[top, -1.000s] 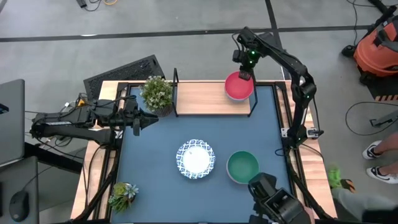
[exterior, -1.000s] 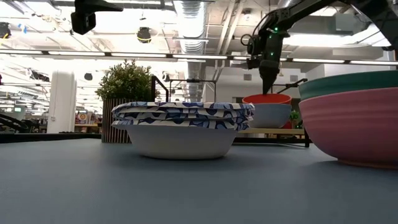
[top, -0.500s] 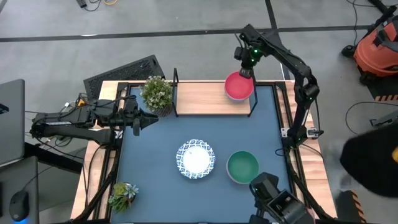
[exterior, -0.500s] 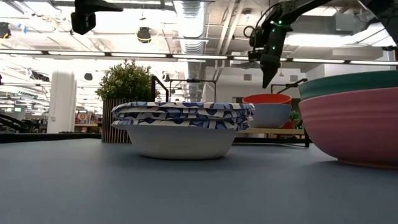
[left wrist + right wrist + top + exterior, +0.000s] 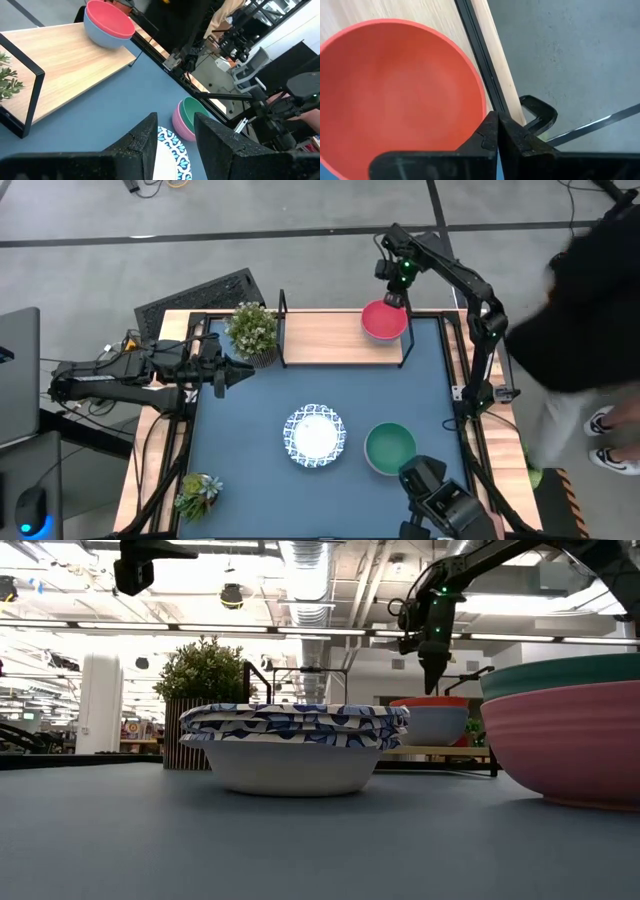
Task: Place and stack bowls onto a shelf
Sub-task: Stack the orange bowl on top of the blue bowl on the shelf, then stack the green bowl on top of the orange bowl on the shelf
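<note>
A bowl, red-pink inside and grey-blue outside point(image 5: 384, 321), stands on the right end of the light wood shelf point(image 5: 320, 336). My right gripper point(image 5: 396, 299) is shut, its tips just above the bowl's far rim point(image 5: 482, 100); the low view point(image 5: 431, 686) shows it pointing down. Three stacked white bowls with blue rims point(image 5: 314, 435) stand mid-table. A green bowl point(image 5: 390, 448) sits inside a pink bowl point(image 5: 570, 745) at the near right. My left gripper point(image 5: 175, 131) is open and empty, held level over the table's left side point(image 5: 235, 371). My right gripper's shut fingers point(image 5: 490, 131) come from above, pointing down at the outer side of the red-pink bowl's far rim point(image 5: 482, 100). Nothing is between them. I cannot tell whether they touch the rim. The bowl stands upright on the shelf.
A potted plant point(image 5: 252, 330) stands at the shelf's left end, another point(image 5: 198, 494) at the near left corner. A person in dark clothes point(image 5: 590, 290) stands by the table's right edge. Bare blue tabletop point(image 5: 260, 395) lies between shelf and bowls.
My right gripper has gone up and a little toward the far edge, then come back down to the red-pink bowl's far rim. The bowl has stayed in place. A person in dark clothes has stepped in along the table's right side.
</note>
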Robot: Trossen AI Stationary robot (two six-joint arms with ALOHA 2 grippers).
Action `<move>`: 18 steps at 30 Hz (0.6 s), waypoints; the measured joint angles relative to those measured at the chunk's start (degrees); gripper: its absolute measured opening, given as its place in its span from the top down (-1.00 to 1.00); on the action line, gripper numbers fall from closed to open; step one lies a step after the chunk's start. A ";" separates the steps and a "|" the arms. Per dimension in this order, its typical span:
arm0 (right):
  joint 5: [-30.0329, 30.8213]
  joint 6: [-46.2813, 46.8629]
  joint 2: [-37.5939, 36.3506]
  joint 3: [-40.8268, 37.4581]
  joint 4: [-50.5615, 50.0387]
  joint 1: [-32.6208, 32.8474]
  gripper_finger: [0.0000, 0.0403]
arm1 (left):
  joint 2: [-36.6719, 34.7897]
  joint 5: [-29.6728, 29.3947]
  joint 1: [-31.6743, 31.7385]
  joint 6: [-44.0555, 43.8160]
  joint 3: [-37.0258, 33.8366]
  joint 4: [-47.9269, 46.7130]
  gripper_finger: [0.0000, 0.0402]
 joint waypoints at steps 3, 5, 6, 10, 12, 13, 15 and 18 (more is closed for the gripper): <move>0.23 0.71 -0.84 -0.03 -0.84 0.25 0.89 | 0.02 0.00 0.00 0.14 0.00 -0.02 0.44; 0.24 2.20 -2.43 -0.04 -1.49 1.18 0.86 | 0.02 0.00 0.00 0.16 0.00 -0.02 0.44; 0.17 3.33 -3.53 -0.04 -1.92 1.73 0.84 | 0.02 0.00 0.00 0.27 0.00 -0.02 0.44; -3.39 9.48 -8.21 0.00 -6.29 5.29 0.76 | 0.02 0.00 0.00 0.62 0.00 -0.04 0.44; -6.87 12.22 -10.55 0.00 -9.89 7.86 0.76 | 0.01 -0.01 0.00 0.62 0.00 -0.04 0.44; -8.38 13.73 -11.70 0.01 -11.88 9.48 0.76 | 0.00 -0.01 0.00 0.62 0.00 -0.04 0.44; -10.33 17.02 -13.81 0.02 -15.79 13.25 0.76 | 0.02 -0.02 0.00 0.62 0.00 -0.04 0.44; -10.66 21.57 -18.24 -2.54 -15.62 20.92 0.75 | 0.00 -0.02 0.00 0.62 0.00 -0.03 0.44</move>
